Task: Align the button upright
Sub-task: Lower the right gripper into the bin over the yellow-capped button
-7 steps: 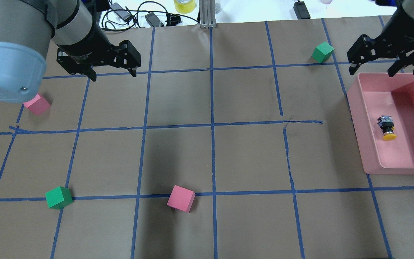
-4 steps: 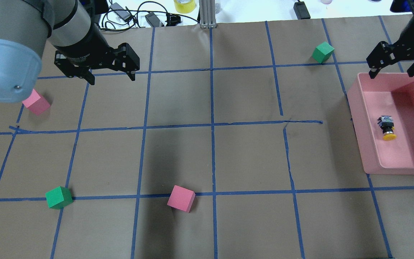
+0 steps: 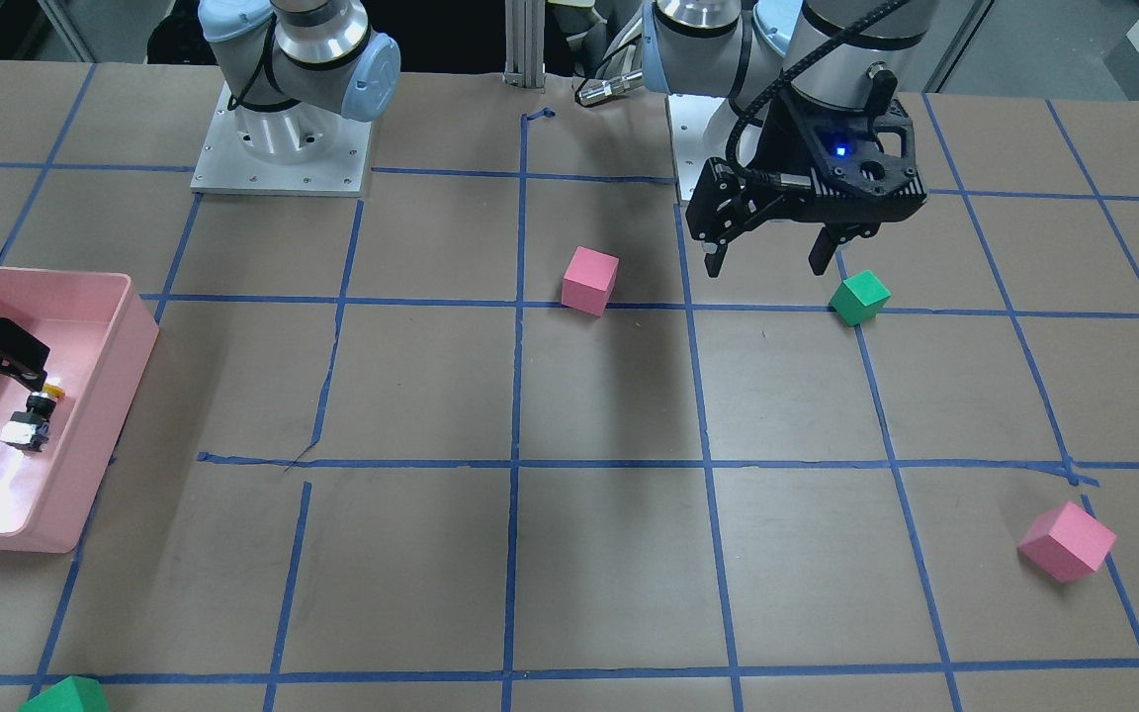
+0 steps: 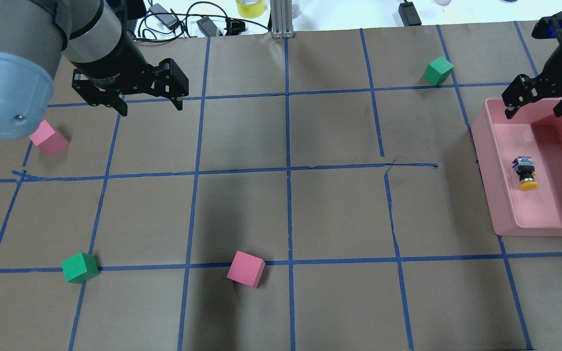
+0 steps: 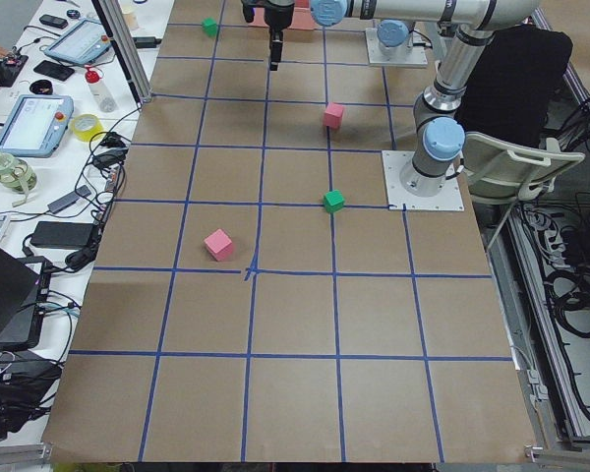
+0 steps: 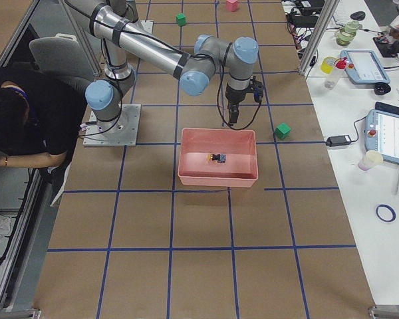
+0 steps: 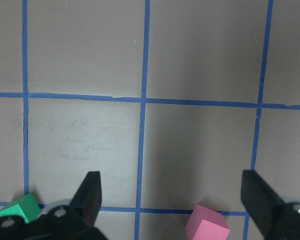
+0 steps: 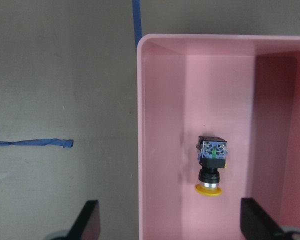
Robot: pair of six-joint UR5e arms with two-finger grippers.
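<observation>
The button (image 4: 525, 173) lies on its side on the floor of the pink bin (image 4: 482, 161), with its yellow cap towards the robot and its blocky base away. It also shows in the right wrist view (image 8: 211, 167) and the front view (image 3: 31, 420). My right gripper (image 4: 533, 113) is open and empty above the bin's far end, short of the button and apart from it. My left gripper (image 4: 151, 108) is open and empty above the far left of the table, over bare paper.
Two pink cubes (image 4: 49, 139) (image 4: 246, 269) and two green cubes (image 4: 80, 267) (image 4: 438, 70) lie loose on the brown paper with its blue tape grid. The bin stands at the table's right edge. Cables and tape rolls lie beyond the far edge.
My right gripper has moved right and now hangs over the bin's far end. My left gripper has barely moved. The button has not moved.
</observation>
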